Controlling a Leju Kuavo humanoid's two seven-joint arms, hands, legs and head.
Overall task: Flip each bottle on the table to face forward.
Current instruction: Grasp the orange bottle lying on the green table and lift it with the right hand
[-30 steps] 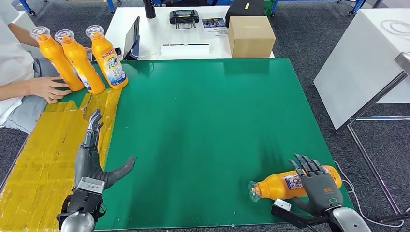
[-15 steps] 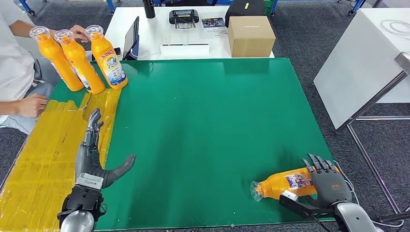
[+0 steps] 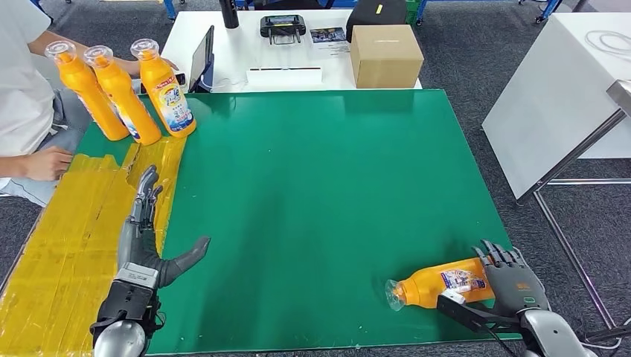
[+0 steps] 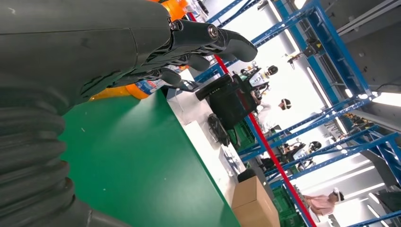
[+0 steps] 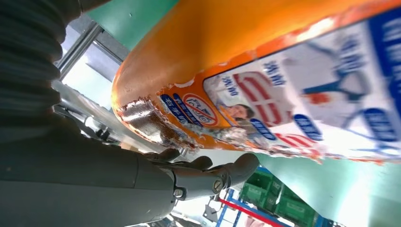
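Observation:
Three orange bottles stand upright at the green table's (image 3: 320,171) far left: one (image 3: 83,93), a second (image 3: 123,97) and a third (image 3: 165,91) with its label showing. A fourth bottle (image 3: 435,285) (image 5: 283,71) lies on its side at the near right, cap pointing left. My right hand (image 3: 513,286) lies over its base end with straight fingers (image 5: 203,175) and the thumb along the near side, not wrapped around it. My left hand (image 3: 145,230) is held open well above the yellow tape, fingers (image 4: 189,42) pointing toward the standing bottles (image 4: 118,90).
A person (image 3: 26,104) sits at the far left, one hand (image 3: 45,163) by the yellow taped strip (image 3: 67,245). Behind the green table a white table carries a cardboard box (image 3: 385,53), a tablet (image 3: 202,59) and a controller (image 3: 283,26). Another white table (image 3: 565,89) stands at right.
My right hand slid back along the lying bottle to its base end, and the bottle stayed about where it was. The person's hand left the standing bottles. My left hand stayed put.

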